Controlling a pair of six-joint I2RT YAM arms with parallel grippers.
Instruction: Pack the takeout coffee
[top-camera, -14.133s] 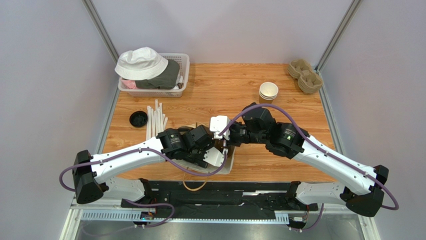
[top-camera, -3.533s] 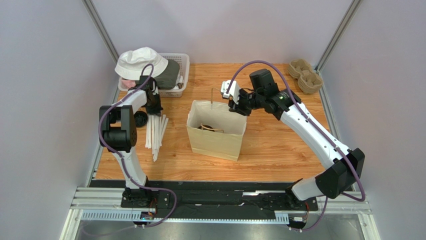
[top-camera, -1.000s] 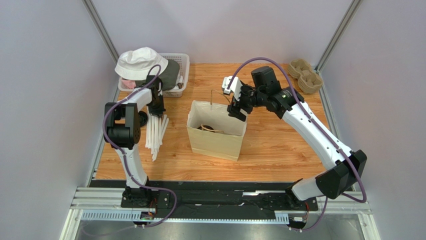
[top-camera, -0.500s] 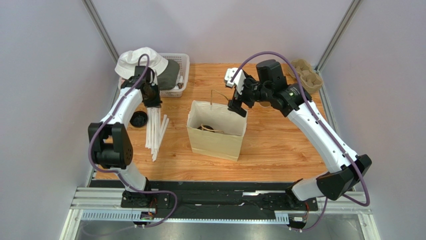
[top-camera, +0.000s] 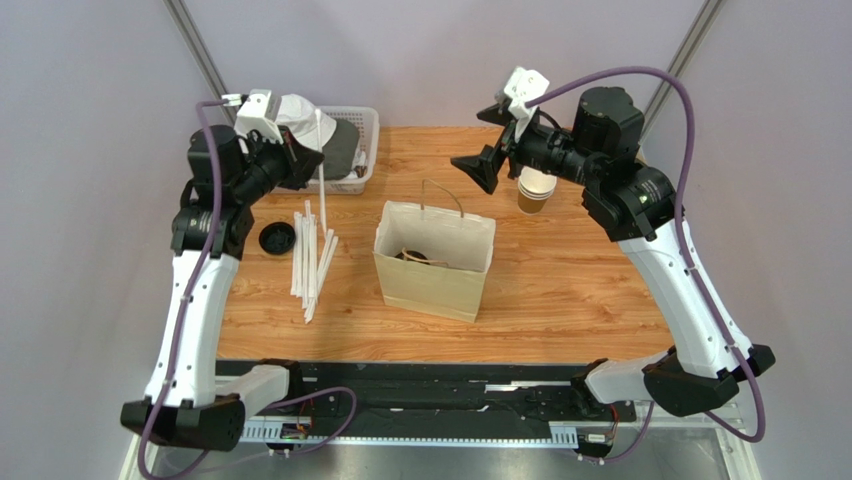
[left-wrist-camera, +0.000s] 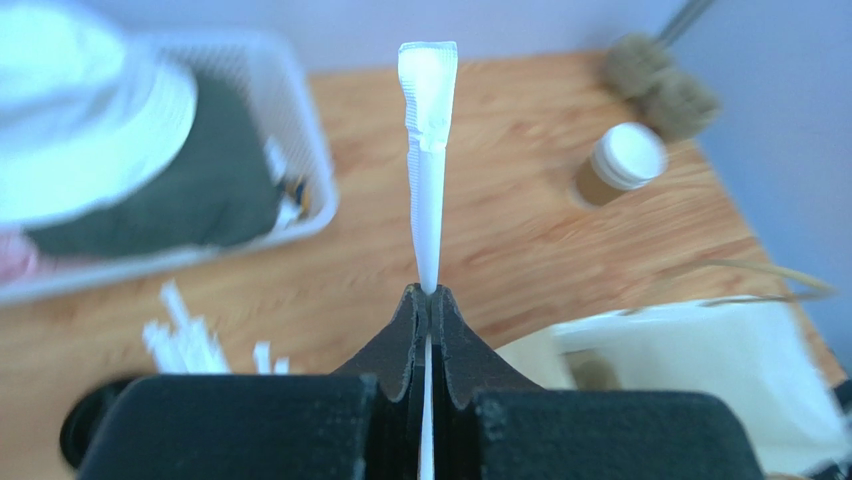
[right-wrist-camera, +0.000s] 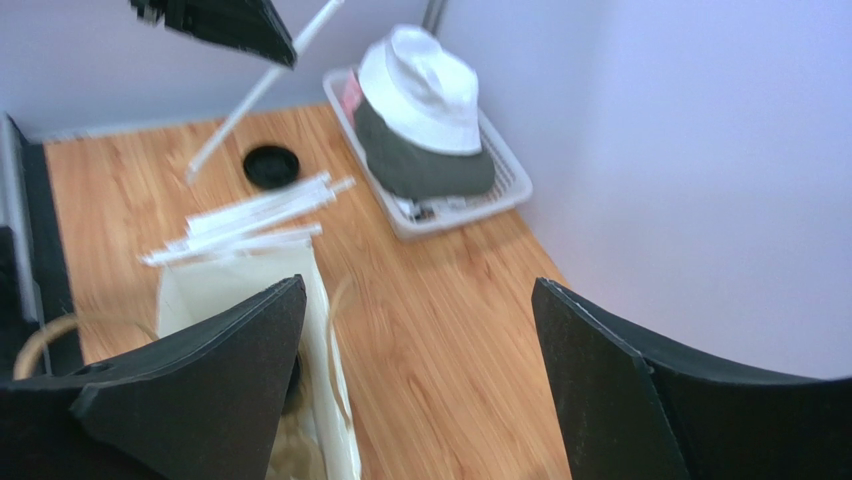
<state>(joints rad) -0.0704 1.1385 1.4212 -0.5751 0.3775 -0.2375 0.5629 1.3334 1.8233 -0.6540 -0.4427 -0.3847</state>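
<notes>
The takeout coffee is hidden; the open brown paper bag (top-camera: 435, 270) shows only a dark shape inside its mouth. My left gripper (top-camera: 312, 160) hangs high over the table's back left, shut on a white wrapped straw (top-camera: 320, 135). In the left wrist view the straw (left-wrist-camera: 428, 150) sticks up out of the closed gripper (left-wrist-camera: 428, 292). My right gripper (top-camera: 487, 140) is raised behind the bag, open and empty. Its wrist view shows the gripper (right-wrist-camera: 418, 290) spread wide over bare wood beside the bag (right-wrist-camera: 250, 290).
Loose wrapped straws (top-camera: 312, 255) and a flat black disc (top-camera: 277, 237) lie left of the bag. A white basket (top-camera: 365, 125) with a white hat (top-camera: 285, 110) stands at the back left. A stack of paper cups (top-camera: 537, 190) stands at the back right, with pulp trays (left-wrist-camera: 660, 85) beyond.
My left gripper has risen from the straw pile with one straw pinched in it. My right gripper has lifted up and back from the bag's rear rim, jaws wide.
</notes>
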